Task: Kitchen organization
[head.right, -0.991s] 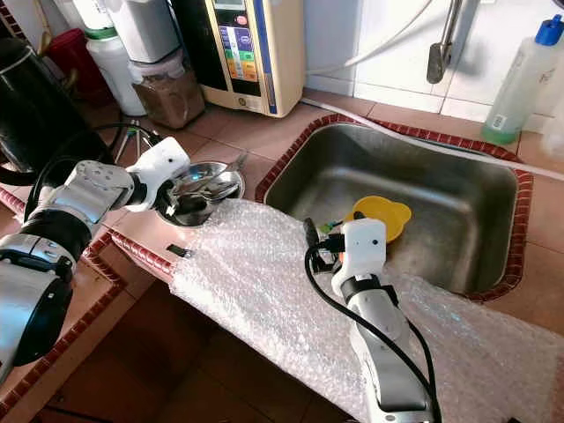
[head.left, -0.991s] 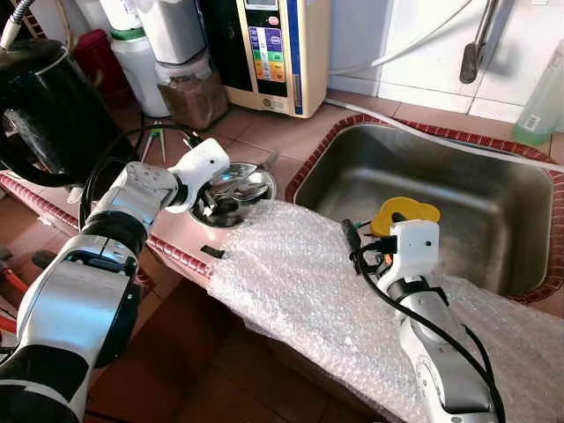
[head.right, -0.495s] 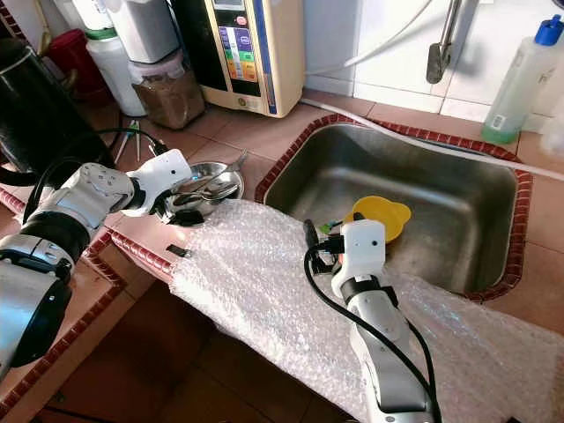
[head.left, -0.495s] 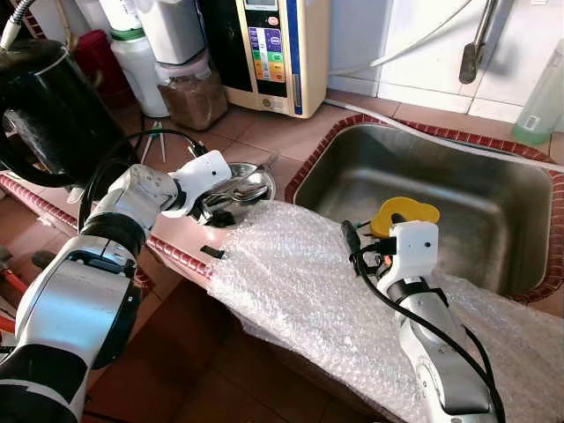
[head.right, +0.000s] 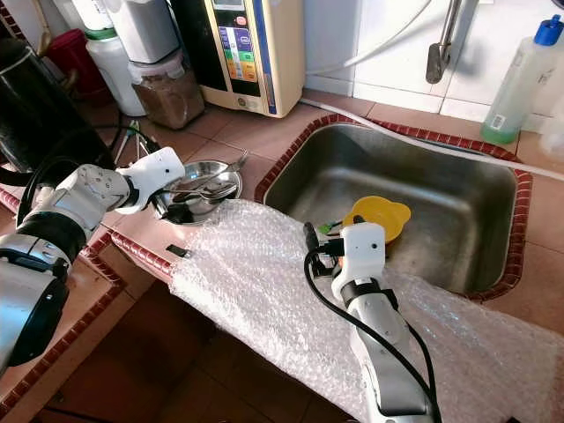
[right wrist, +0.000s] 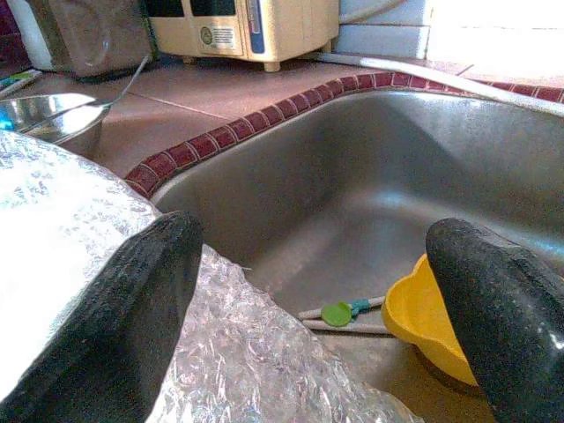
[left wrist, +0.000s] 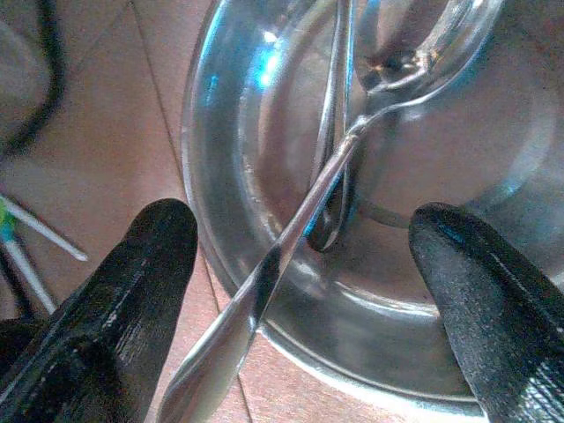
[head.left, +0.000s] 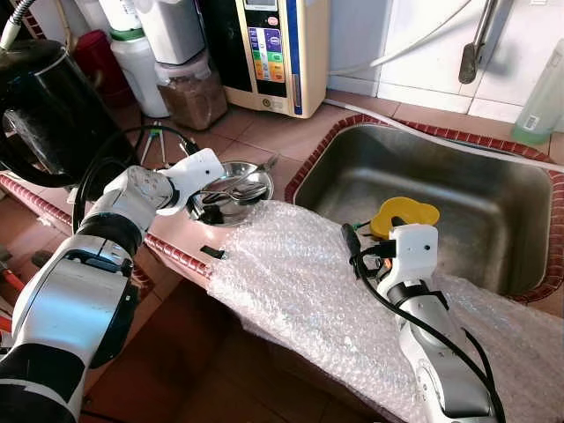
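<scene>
A terracotta-tiled counter [head.right: 264, 132] holds a steel sink [head.right: 493, 256] set into it. On the tiles lie a metal bowl [head.right: 204, 187], bubble wrap [head.right: 256, 273], a water dispenser [head.right: 256, 53] and jars [head.right: 172, 88].

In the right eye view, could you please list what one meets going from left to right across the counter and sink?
Black kettle → left gripper → round steel bowl of spoons → sheet of clear bubble wrap → right gripper → yellow plastic bowl in the steel sink → green-tinted bottle with blue cap.
</scene>
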Available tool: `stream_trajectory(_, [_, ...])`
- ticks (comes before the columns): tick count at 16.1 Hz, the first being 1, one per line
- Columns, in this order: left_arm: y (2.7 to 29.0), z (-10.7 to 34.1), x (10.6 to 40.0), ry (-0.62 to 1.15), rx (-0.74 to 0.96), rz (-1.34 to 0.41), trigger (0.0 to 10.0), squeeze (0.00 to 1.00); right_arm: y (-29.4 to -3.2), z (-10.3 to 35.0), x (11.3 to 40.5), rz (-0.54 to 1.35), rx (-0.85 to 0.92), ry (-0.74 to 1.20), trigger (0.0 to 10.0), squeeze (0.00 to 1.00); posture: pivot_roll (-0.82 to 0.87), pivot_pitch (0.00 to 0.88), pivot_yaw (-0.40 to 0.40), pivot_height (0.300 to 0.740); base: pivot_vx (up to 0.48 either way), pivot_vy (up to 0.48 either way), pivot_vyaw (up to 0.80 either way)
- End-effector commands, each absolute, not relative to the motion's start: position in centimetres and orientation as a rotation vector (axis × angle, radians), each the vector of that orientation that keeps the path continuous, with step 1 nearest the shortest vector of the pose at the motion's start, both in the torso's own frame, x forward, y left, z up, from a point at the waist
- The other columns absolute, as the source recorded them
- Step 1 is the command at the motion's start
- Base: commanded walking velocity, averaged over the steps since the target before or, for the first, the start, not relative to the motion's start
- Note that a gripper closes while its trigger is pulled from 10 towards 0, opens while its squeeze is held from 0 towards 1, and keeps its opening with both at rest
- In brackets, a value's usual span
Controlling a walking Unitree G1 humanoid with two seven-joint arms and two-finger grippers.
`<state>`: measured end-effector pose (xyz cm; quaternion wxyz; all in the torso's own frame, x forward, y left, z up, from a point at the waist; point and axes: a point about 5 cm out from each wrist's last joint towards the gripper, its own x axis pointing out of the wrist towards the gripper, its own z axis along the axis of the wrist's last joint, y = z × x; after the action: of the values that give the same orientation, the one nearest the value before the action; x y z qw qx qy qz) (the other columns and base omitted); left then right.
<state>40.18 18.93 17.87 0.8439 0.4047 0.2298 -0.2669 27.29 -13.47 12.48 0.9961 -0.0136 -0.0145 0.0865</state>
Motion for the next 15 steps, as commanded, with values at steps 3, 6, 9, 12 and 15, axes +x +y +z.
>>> stream_trajectory(3, [20.0, 16.3, 39.3, 0.600, 0.799, -0.610, 0.0, 0.00, -13.1, 12.5, 27.1, 0.180, -0.022, -0.027, 10.0, 0.00, -0.18, 0.086, 0.161, 0.740, 0.000, 0.000, 0.00])
stream_trajectory(6, [19.6, 16.2, 39.3, 0.600, 0.722, -0.600, 0.0, 0.00, -13.4, 12.4, 27.0, 0.171, -0.026, -0.026, 10.0, 0.00, -0.18, 0.088, 0.162, 0.740, 0.000, 0.000, 0.00])
stream_trajectory(9, [19.2, 16.0, 39.2, 0.633, 0.604, -0.618, 0.0, 0.00, -13.4, 12.5, 27.0, 0.170, -0.027, -0.026, 10.0, 0.00, -0.18, 0.088, 0.163, 0.740, 0.000, 0.000, 0.00])
stream_trajectory(12, [19.0, 15.6, 38.9, 0.661, 0.557, -0.646, 0.0, 0.00, -13.3, 12.4, 27.0, 0.170, -0.026, -0.028, 10.0, 0.00, -0.17, 0.090, 0.166, 0.740, 0.000, 0.000, 0.00])
stream_trajectory(15, [19.0, 15.3, 38.7, 0.694, 0.523, -0.666, 0.0, 0.00, -13.2, 12.4, 27.0, 0.171, -0.025, -0.026, 10.0, 0.00, -0.17, 0.089, 0.167, 0.740, 0.000, 0.000, 0.00])
